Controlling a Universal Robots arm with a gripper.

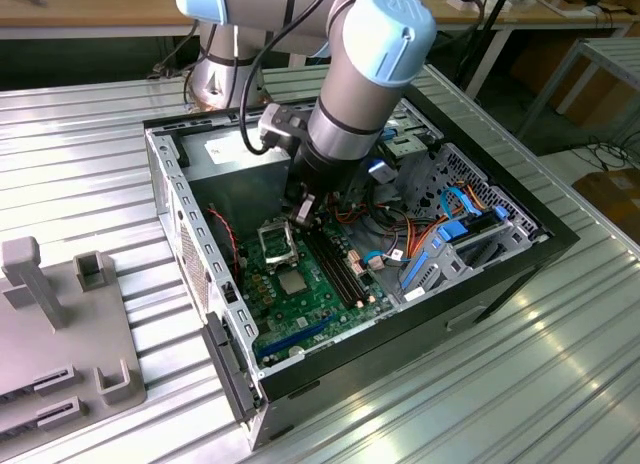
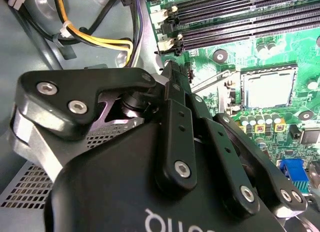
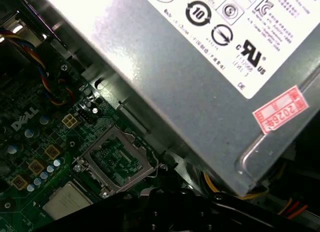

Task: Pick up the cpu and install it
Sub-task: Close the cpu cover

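Observation:
My gripper (image 1: 303,217) hangs inside the open computer case, just above the far edge of the socket's open lid (image 1: 275,246). In the first wrist view the socket's open lid is a metal frame with a greenish field inside. Beside it the cpu, a grey square chip (image 1: 292,281), lies in the socket; both wrist views show this chip (image 2: 267,89) (image 3: 65,202). The gripper's black body (image 2: 150,157) does not cover the socket in the second wrist view. The cpu is visible.
The grey power supply (image 3: 200,67) stands close behind the socket. Black memory slots (image 1: 340,269) run along its side towards the exterior view's right. Orange and blue cables (image 1: 450,219) fill the right bay. Case walls (image 1: 190,234) surround the board. A grey fixture (image 1: 60,324) lies outside.

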